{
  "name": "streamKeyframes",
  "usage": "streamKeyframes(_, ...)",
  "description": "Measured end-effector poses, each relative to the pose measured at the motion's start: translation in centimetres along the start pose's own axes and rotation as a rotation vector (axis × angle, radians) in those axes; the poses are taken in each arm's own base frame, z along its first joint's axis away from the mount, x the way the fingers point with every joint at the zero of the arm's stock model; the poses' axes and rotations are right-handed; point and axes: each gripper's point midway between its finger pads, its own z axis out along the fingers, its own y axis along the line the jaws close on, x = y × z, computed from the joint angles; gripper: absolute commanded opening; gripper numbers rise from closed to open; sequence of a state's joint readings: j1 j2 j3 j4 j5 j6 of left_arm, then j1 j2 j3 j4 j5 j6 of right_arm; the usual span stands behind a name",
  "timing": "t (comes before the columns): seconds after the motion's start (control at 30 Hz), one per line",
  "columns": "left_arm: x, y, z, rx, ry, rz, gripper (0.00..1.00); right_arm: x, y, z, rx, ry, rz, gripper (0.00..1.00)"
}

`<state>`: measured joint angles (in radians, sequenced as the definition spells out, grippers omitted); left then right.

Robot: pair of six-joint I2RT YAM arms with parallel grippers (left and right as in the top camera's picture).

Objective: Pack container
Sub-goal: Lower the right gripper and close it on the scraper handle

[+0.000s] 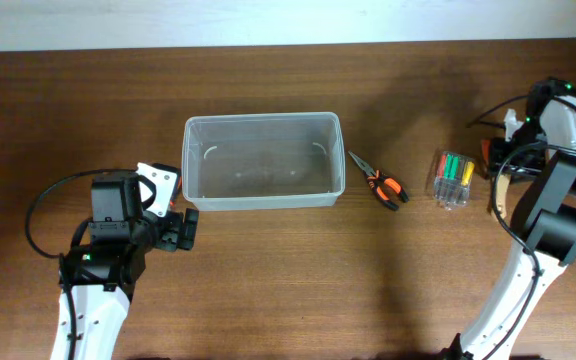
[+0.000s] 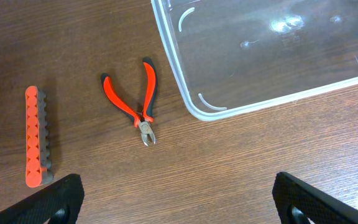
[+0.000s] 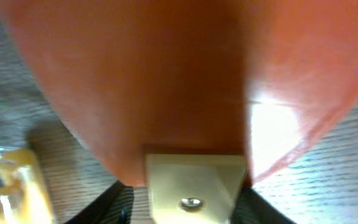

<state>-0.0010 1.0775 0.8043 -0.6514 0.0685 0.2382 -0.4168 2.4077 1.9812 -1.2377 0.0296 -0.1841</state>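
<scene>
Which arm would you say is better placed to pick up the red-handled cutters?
Left. The cutters lie just ahead of the open left gripper, beside the container; the right arm stands far beyond it.

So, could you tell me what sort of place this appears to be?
Probably a robotics lab bench: two robot arms at a wooden table, with a clear container and pliers laid out.

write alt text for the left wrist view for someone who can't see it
A corner of the clear plastic container fills the upper right, resting on a dark wood table. Left of it lie red-and-black cutters, apart from its rim, and further left an orange bit holder; the left gripper is open, its black fingers at the bottom corners.
</scene>
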Motion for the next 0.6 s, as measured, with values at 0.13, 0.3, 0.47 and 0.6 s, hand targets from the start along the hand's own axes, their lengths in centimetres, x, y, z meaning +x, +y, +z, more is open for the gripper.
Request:
streamKeyframes(0.13, 0.0, 0.0, 0.0, 0.000, 0.000, 0.000, 0.99, -0.2, 0.9, 0.0, 0.002, 0.000, -0.015, 0.44)
streamKeyframes(0.3, 0.0, 0.0, 0.0, 0.000, 0.000, 0.000, 0.99, -0.3, 1.4, 0.0, 0.003, -0.001, -0.022, 0.44)
streamKeyframes(0.47, 0.0, 0.0, 0.0, 0.000, 0.000, 0.000, 0.99, -0.3, 1.4, 0.0, 0.002, -0.001, -0.017, 0.34)
streamKeyframes(0.6, 0.0, 0.0, 0.0, 0.000, 0.000, 0.000, 0.99, -0.2, 1.5, -0.1, 0.003, 0.001, -0.007, 0.31)
